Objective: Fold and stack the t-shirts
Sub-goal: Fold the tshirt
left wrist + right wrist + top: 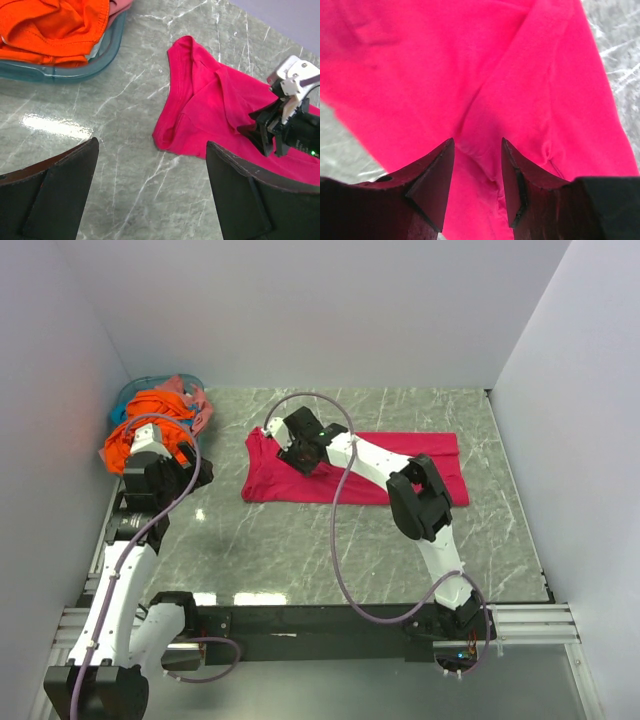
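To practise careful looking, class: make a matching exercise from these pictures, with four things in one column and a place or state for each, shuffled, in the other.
Column one:
1. crimson-pink t-shirt
2. orange t-shirt
3. left gripper
4. right gripper

Column two:
A. heaped in the teal basket
B. laid out on the marble table
C. fingers down at crimson-pink cloth
D. open above bare marble

Pairs: 1-B, 2-A, 3-D, 4-C
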You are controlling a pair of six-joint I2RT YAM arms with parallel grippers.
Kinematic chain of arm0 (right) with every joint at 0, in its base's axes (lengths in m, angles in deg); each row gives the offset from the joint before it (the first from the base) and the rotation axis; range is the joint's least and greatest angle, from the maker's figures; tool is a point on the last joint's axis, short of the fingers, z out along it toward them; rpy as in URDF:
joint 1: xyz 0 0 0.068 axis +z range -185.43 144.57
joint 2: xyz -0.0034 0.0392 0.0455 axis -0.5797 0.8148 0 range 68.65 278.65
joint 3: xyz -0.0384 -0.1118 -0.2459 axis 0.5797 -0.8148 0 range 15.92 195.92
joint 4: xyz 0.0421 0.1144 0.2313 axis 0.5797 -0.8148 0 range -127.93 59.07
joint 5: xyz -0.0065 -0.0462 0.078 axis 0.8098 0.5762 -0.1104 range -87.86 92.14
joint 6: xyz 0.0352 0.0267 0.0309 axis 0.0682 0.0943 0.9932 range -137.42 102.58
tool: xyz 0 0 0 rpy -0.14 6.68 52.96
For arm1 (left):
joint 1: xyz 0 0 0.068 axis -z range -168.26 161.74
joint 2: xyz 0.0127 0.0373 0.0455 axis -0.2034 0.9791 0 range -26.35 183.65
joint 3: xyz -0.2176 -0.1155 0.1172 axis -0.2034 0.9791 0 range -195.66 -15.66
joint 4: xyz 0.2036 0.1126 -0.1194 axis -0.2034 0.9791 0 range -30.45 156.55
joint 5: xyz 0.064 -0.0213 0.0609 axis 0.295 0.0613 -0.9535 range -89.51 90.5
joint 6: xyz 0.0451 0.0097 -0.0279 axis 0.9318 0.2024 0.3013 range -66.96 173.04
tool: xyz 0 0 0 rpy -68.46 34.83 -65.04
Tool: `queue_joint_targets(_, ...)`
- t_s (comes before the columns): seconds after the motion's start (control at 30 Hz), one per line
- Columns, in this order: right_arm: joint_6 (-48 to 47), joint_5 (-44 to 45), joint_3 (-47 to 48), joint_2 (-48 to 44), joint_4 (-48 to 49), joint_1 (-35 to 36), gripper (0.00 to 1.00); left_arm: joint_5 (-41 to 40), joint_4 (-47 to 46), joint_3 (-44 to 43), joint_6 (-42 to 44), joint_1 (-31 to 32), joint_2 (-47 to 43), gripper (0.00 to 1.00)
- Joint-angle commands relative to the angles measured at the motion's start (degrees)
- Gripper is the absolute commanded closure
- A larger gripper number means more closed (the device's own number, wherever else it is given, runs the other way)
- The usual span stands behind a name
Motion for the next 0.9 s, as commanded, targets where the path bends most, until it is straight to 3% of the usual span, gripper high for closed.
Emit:
queue_joint_targets(0.0, 1.6, 3.81, 4.83, 2.01, -1.95, 0.6, 0.5, -0.59, -2.31, -0.7, 1.18, -0.03, -0.29, 0.07)
queue_joint_targets(0.6, 2.13, 4.33, 5.19, 5.97, -2.65, 1.57, 0.52, -0.49, -2.14, -1.14, 1.53, -0.03, 1.03, 0.07)
queue_joint_targets(0.87, 1.69, 7.32, 3.35, 3.78, -0.28, 1.57, 0.69, -0.49, -2.14, -1.14, 1.53, -0.03, 0.94, 0.08)
